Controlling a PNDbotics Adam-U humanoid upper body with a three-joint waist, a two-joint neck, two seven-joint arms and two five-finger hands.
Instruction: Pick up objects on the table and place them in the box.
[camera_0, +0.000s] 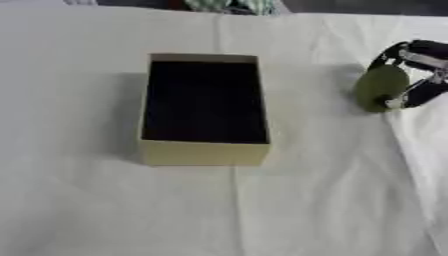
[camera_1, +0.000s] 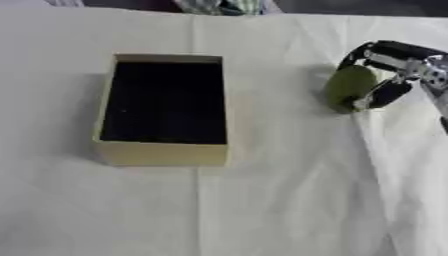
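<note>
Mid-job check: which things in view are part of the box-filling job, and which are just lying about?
Part of the job:
- green object, gripped by the right robot hand
- box, open, dark inside, nothing visible in it

Just lying about:
- white cloth covering the table
- patterned fabric at the far edge

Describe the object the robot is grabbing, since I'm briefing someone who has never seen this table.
Start at the open tan box with the dark inside, on the white cloth. Look to its right: the right hand curls round a rounded, olive-green object. It is the only green item on the cloth.
</note>
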